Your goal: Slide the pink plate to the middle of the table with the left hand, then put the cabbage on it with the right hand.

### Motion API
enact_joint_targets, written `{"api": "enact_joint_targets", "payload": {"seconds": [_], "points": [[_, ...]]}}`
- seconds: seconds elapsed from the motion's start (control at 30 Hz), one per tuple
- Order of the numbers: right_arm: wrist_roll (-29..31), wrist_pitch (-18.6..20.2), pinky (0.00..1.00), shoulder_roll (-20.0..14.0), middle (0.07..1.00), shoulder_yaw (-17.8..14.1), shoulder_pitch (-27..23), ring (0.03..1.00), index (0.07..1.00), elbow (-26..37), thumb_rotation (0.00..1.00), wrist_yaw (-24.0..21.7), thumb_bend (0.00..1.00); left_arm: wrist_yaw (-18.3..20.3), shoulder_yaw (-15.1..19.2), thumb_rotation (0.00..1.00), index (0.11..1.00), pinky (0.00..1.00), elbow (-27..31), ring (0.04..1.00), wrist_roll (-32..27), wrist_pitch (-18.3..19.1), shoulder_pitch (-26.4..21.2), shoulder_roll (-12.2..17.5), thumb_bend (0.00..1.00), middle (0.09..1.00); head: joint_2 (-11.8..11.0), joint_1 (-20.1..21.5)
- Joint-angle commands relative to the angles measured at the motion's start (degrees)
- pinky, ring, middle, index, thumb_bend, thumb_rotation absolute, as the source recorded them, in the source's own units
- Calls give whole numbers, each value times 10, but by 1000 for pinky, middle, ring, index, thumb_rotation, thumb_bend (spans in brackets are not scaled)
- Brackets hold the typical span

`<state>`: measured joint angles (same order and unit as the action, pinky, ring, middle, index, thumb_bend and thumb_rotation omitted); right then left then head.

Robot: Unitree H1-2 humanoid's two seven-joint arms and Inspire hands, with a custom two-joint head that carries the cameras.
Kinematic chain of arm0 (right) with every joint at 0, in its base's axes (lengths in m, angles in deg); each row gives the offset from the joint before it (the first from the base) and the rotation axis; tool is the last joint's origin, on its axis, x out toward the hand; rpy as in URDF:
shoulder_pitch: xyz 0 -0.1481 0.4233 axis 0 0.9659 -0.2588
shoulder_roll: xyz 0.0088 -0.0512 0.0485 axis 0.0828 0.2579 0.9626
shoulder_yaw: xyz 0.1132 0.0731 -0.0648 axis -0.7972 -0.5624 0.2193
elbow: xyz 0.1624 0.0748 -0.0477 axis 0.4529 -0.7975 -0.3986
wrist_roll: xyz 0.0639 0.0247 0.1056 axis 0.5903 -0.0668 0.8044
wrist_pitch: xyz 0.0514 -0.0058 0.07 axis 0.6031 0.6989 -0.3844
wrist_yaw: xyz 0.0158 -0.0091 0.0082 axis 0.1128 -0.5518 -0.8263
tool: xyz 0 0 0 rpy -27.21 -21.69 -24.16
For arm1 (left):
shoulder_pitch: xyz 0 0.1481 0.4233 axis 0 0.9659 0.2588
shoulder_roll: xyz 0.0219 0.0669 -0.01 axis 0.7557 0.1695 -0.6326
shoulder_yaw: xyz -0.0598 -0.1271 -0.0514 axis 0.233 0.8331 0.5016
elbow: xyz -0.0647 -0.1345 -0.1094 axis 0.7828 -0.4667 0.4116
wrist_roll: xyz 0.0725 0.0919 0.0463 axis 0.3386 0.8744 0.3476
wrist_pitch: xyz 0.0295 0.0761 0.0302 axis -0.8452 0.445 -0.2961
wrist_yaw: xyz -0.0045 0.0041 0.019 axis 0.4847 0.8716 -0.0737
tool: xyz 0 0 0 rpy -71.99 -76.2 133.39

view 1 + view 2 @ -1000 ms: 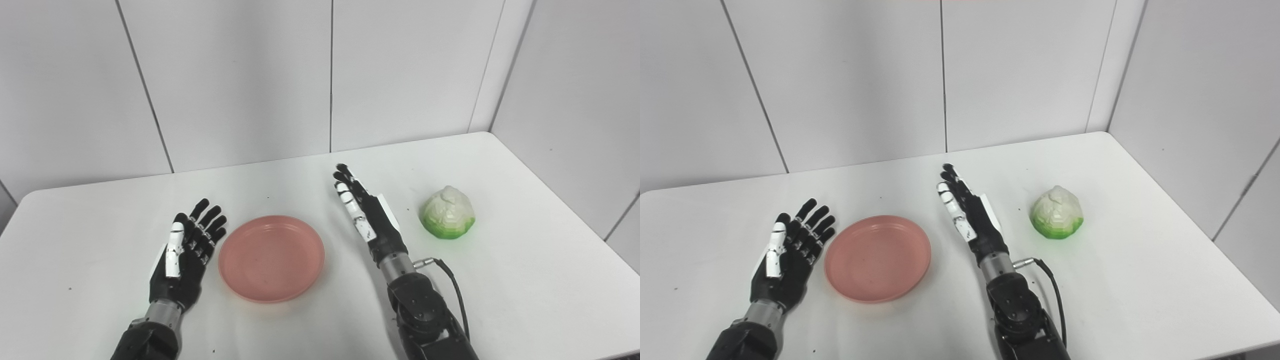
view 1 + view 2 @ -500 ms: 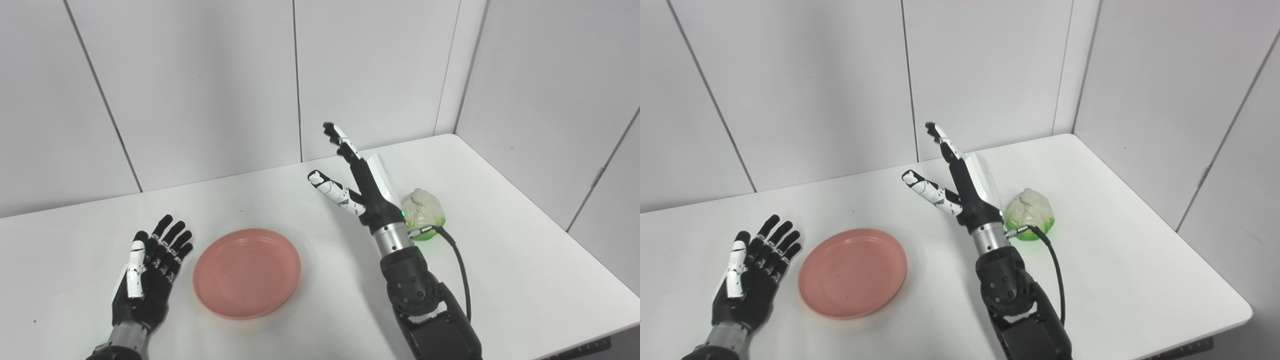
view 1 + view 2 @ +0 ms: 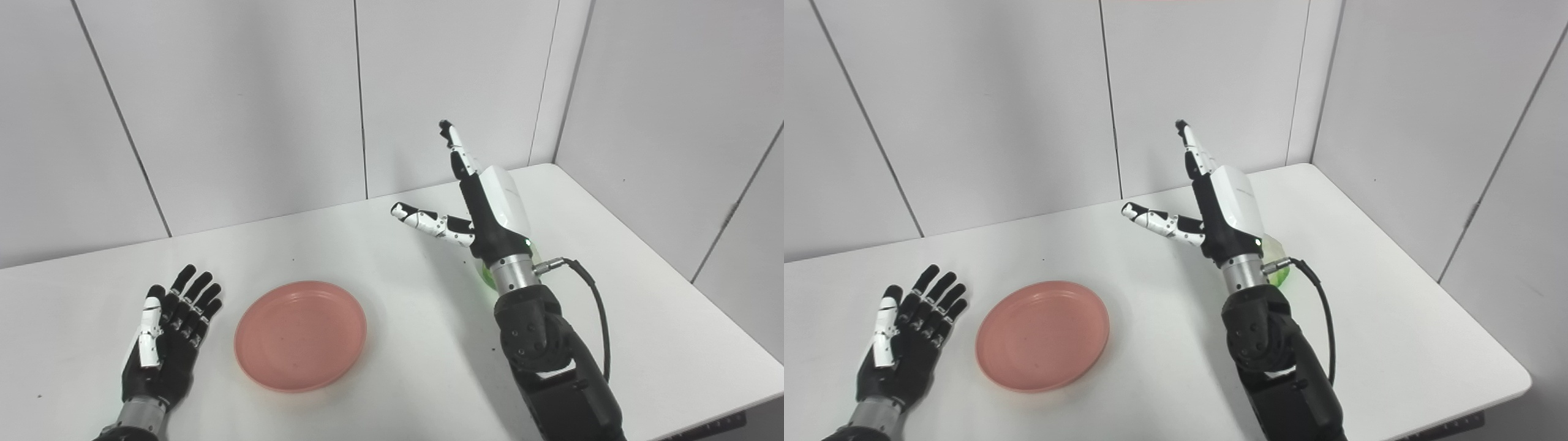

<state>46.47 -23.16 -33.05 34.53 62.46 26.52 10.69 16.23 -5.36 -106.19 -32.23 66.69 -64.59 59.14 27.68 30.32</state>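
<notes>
Since the earlier frames the right hand (image 3: 484, 205) has risen off the counter (image 3: 392, 288) and swung over the cabbage (image 3: 1279, 269), which is now almost hidden behind its wrist; only a green sliver shows. The cabbage sits toward the counter's right side, well apart from the pink plate (image 3: 301, 335). It looks like a light, rigid, bumpy model, probably somewhat slick, so a wide wrap from above around its broad lower half seems safest. The right hand is released, fingers straight and thumb splayed. The left hand (image 3: 164, 355) rests palm up beside the plate, spread and holding nothing. The plate lies left of centre.
</notes>
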Motion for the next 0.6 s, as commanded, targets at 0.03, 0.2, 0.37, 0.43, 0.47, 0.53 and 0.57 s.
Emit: {"api": "enact_joint_targets", "payload": {"seconds": [0.03, 0.2, 0.37, 0.43, 0.47, 0.53, 0.57], "points": [[-16, 52, 870, -13, 997, -13, -18, 967, 1000, 41, 726, -21, 994, -7, 5, 1000, 895, 937, -26, 896, 2, 23, 18, 10, 428, 895, 2, 1], [-32, 95, 863, -30, 1000, -29, -9, 988, 1000, 60, 694, -37, 1000, -5, 9, 1000, 895, 937, -30, 895, -3, 27, 15, 14, 430, 895, 4, 7], [-35, 112, 832, -45, 1000, -45, 5, 980, 1000, 58, 667, -37, 1000, -10, 11, 1000, 890, 923, -27, 886, 1, 32, 14, 15, 431, 890, 7, 8], [-30, 112, 824, -49, 1000, -53, 13, 976, 1000, 54, 648, -33, 1000, -9, 12, 1000, 888, 919, -27, 883, 0, 33, 13, 16, 431, 889, 9, 10], [-26, 110, 818, -51, 1000, -57, 16, 972, 1000, 51, 642, -30, 1000, -9, 13, 1000, 888, 917, -27, 882, 0, 34, 13, 17, 430, 888, 9, 11], [-20, 106, 816, -52, 1000, -62, 21, 972, 1000, 47, 622, -26, 1000, -9, 14, 1000, 891, 917, -27, 883, 0, 35, 13, 18, 430, 888, 11, 13], [-19, 105, 816, -53, 1000, -65, 24, 972, 1000, 43, 619, -24, 1000, -9, 15, 1000, 891, 916, -27, 883, -1, 36, 13, 19, 430, 888, 11, 15]]}}
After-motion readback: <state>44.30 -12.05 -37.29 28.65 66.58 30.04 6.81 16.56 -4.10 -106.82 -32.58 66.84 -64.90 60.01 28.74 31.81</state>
